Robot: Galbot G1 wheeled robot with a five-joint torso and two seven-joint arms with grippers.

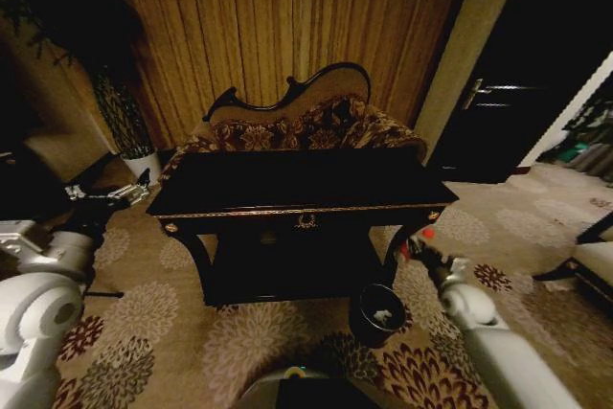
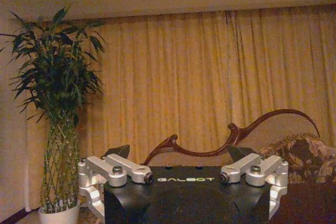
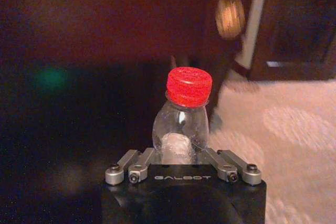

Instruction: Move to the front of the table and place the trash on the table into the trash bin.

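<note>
Right pincer (image 3: pixel 178 156) clamps a clear rounded plastic bottle (image 3: pixel 181 124) with ribbed red cap; left pincer (image 2: pixel 184 169) gapes wide.

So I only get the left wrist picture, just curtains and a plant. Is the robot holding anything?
Observer: Yes, the right jaws are shut on a small clear bottle with a red cap.
Operator: Where is that bottle?
Observer: Beside the right front corner of the black table, below its top. The left jaws hang open off the table's left end.
Operator: And is there a bin?
Observer: Yes, the trash bin stands on the carpet in front of the table, with a white scrap inside.
</note>
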